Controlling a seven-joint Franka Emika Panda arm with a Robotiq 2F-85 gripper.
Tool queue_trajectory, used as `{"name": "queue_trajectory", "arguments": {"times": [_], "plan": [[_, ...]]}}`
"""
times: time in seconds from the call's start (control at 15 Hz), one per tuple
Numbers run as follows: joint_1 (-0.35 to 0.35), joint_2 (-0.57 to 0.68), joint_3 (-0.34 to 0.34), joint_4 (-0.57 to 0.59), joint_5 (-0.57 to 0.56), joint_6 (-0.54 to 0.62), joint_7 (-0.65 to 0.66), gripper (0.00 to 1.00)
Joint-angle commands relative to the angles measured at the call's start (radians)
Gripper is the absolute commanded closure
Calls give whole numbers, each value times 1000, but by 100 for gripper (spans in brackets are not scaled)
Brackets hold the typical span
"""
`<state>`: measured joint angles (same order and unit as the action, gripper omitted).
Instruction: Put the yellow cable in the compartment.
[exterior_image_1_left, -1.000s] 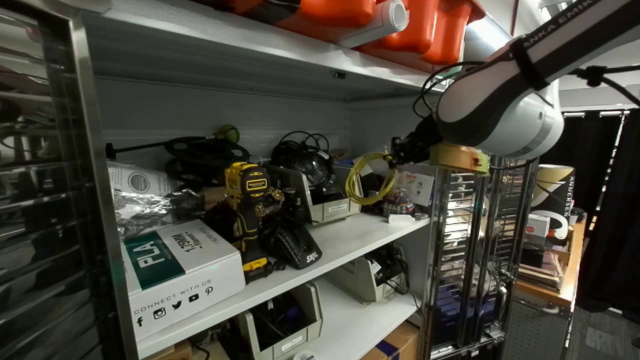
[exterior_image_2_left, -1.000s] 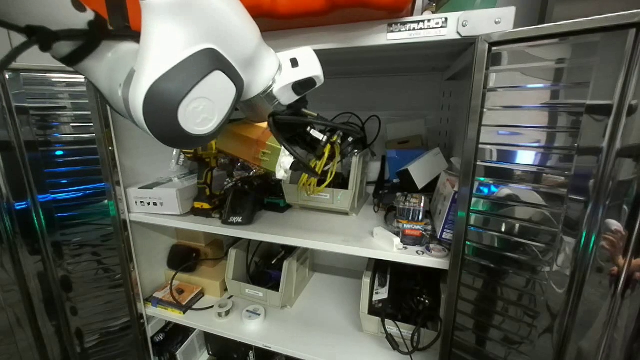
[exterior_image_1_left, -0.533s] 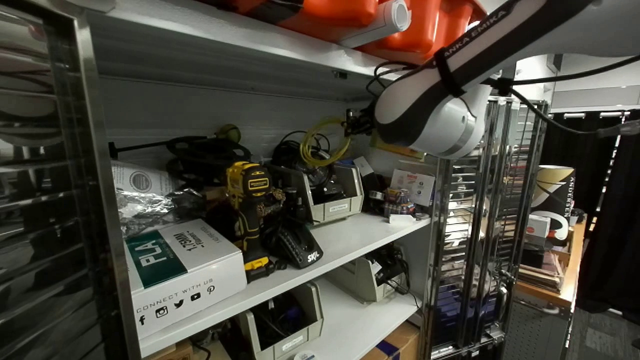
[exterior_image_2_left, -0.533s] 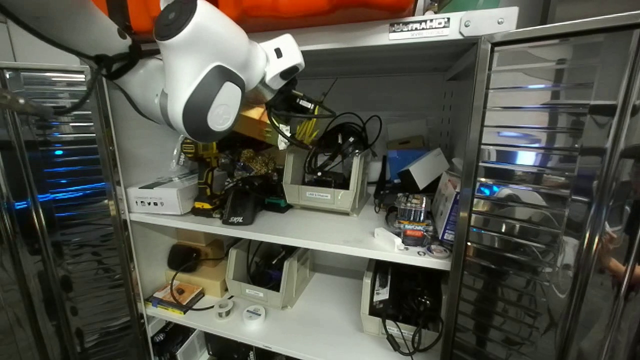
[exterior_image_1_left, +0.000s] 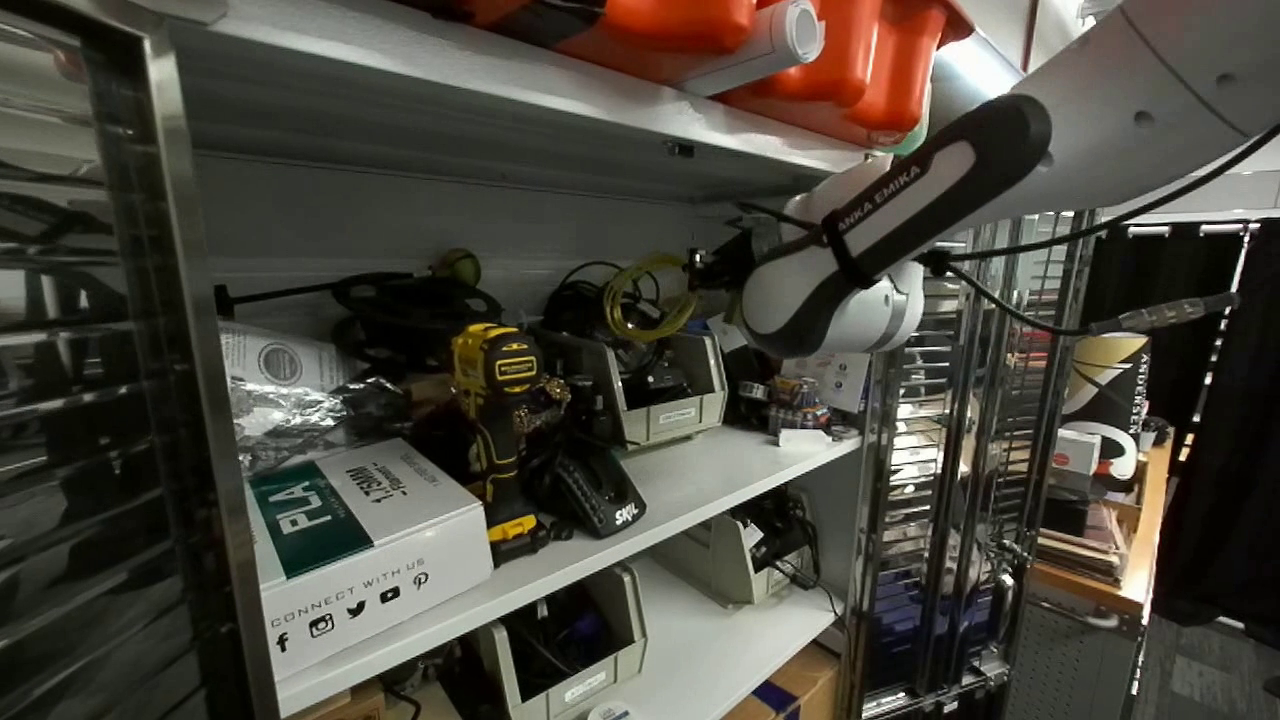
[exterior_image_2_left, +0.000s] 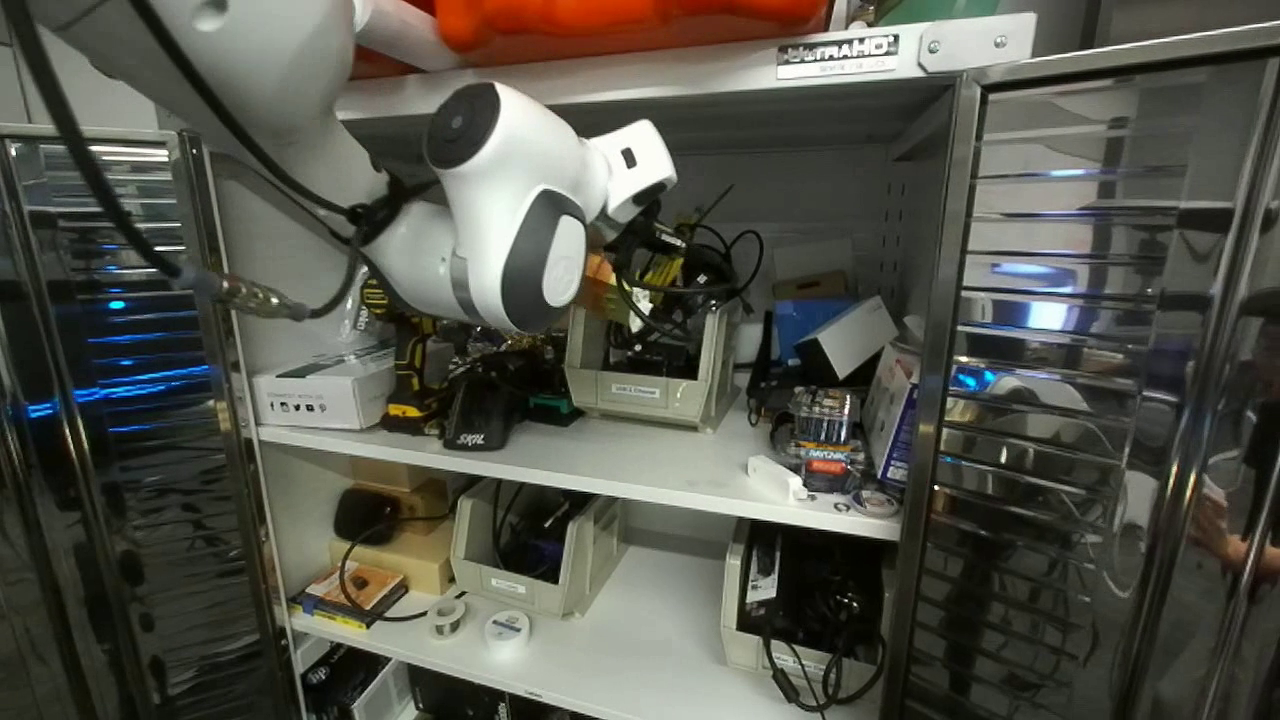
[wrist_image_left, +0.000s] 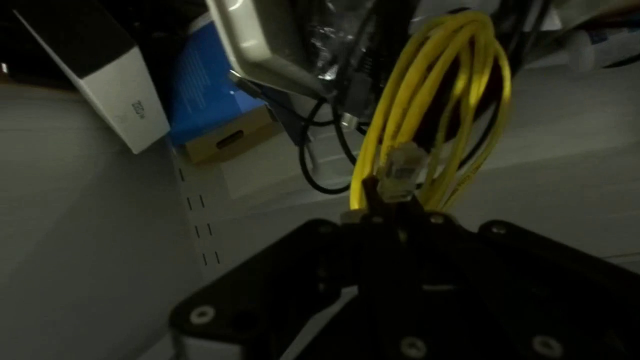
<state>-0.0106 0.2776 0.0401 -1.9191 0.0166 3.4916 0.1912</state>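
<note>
Yellow cable (wrist_image_left: 406, 112), pinched between the fingers (wrist_image_left: 382, 240), shows its clear plug (wrist_image_left: 401, 172) only in the wrist view.

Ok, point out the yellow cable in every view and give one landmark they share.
In an exterior view: yellow cable, a loop just above centre.
In an exterior view: yellow cable, just above centre, partly hidden.
In the wrist view: yellow cable, upper part, right of centre.
Shared landmark: the upper grey bin, its front below the cable in both exterior views, its rim left of the cable in the wrist view.
</note>
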Motion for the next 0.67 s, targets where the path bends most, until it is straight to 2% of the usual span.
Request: {"name": "queue_trajectory", "arguments": {"times": [0.0, 0.07, 0.13, 0.2, 0.4, 0.6], "plan": [[-144, 76, 101, 70, -122, -48, 90, 91], [-180, 85, 128, 72, -150, -74, 99, 87], [-229, 87, 178, 67, -182, -108, 118, 65], [-284, 90, 239, 64, -209, -135, 134, 63], [-473, 97, 471, 53, -250, -209, 144, 39], [-637, 110, 682, 50, -227, -252, 99, 17]]}}
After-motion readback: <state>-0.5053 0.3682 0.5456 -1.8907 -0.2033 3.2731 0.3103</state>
